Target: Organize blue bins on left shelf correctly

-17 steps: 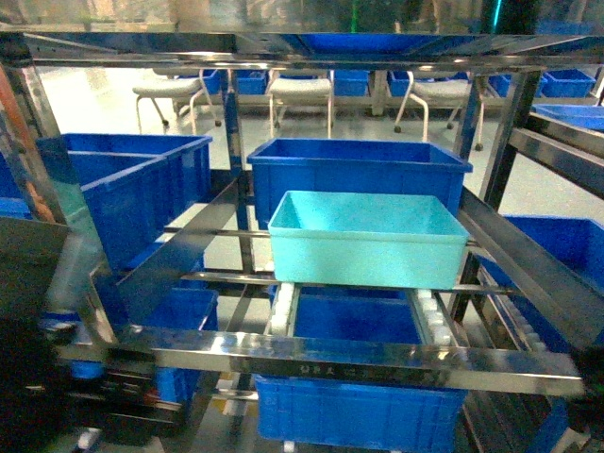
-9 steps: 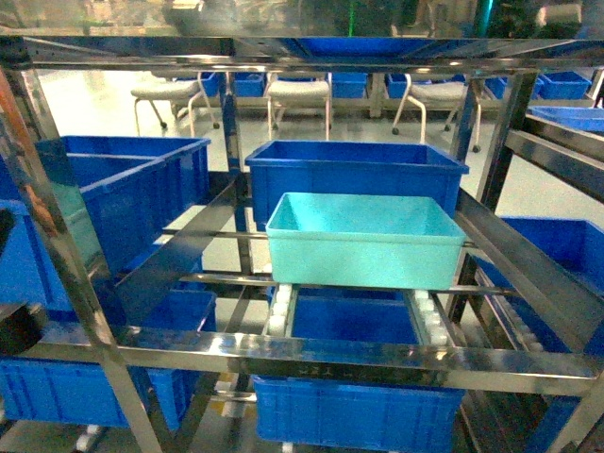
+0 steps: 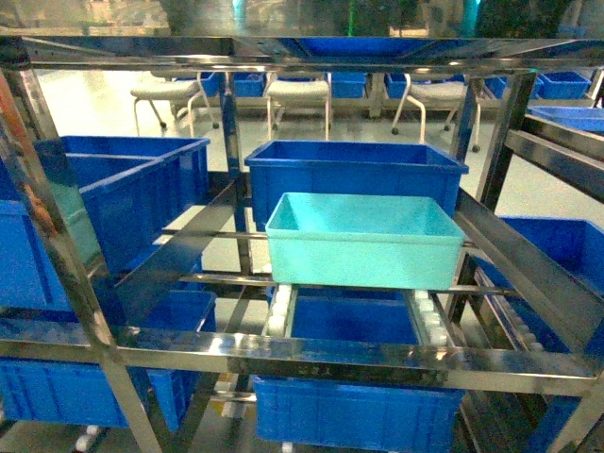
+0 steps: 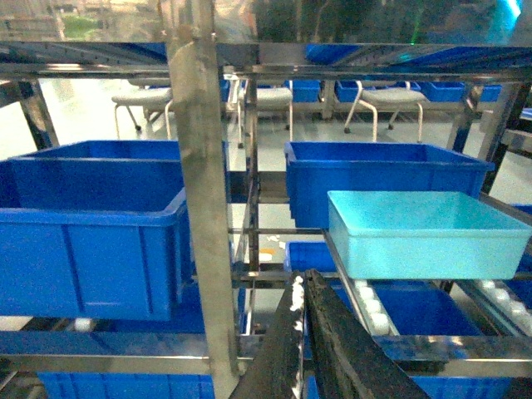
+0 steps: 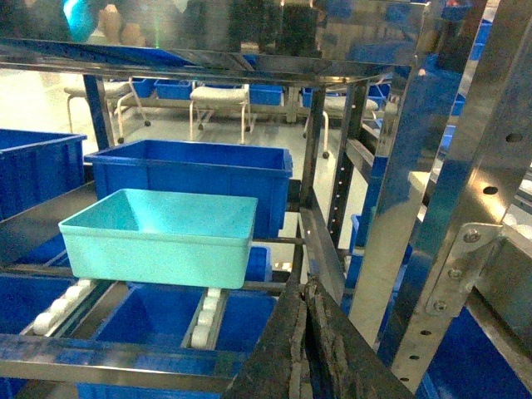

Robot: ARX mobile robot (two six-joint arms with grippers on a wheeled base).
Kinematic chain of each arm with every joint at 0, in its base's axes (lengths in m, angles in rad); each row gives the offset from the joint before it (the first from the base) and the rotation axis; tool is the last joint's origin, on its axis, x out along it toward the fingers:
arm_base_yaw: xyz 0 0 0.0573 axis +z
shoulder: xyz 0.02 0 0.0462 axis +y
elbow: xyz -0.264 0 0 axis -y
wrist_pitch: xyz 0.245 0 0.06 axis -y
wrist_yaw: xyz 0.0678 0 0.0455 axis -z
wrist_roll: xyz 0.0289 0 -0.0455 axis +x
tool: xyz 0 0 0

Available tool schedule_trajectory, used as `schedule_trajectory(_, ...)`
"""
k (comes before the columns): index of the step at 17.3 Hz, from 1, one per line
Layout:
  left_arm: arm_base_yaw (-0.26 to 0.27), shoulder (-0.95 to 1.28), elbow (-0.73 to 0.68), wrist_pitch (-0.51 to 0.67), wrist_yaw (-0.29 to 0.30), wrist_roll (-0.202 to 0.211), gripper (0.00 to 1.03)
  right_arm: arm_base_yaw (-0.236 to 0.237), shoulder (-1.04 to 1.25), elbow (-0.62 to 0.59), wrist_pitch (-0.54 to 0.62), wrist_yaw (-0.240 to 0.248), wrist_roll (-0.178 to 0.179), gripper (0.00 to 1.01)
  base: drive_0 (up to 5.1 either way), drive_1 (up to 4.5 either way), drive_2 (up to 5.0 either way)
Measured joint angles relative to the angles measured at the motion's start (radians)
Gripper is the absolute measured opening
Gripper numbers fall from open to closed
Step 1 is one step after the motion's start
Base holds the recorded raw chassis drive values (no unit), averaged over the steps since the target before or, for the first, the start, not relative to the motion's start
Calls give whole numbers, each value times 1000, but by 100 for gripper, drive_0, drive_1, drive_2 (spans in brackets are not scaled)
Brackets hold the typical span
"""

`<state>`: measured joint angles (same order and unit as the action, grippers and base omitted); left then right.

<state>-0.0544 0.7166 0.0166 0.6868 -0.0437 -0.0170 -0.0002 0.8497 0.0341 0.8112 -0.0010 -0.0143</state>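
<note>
A light turquoise bin (image 3: 363, 241) (image 4: 424, 234) (image 5: 162, 235) sits empty on the white-roller rails of the steel rack (image 3: 311, 354), in its middle bay, just in front of a dark blue crate (image 3: 354, 179). Neither arm shows in the head view. In the left wrist view my left gripper (image 4: 303, 283) is shut with nothing in it, low and left of the bin, outside the rack's front bar. My right gripper (image 5: 306, 291) is also shut and empty, low and right of the bin, beside a steel post (image 5: 407, 208).
Dark blue crates fill the left bay (image 3: 113, 203), the lower tier (image 3: 354, 411) and the right side (image 3: 566, 245). Steel posts (image 4: 199, 208) and the front crossbar (image 3: 377, 363) stand between the grippers and the bin. Chairs (image 3: 300, 94) stand on the floor behind.
A dark arm blur at the lower left of the head view has left the frame. The view shifted slightly; the turquoise bin stays in place.
</note>
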Motion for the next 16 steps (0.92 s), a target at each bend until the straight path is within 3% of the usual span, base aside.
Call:
schedule_trajectory(1,51,-60,-2,-55,35,2,2,0,-65,-10,-58,0,0,2,0,0,0)
schedule_trajectory(5,53,-261,-2,-235,43,3,2,0,-285,-20,-257,0,0,2,0,0,0)
schedule_trajectory(14,53,-377,-2,-344,42,3,2,0,-424,-21,-387,0,0,2,0,0,0)
schedule_trajectory(16,53,-438,-2,-406,42,2,2,0,-500,-21,-459,0,0,2,0,0,0)
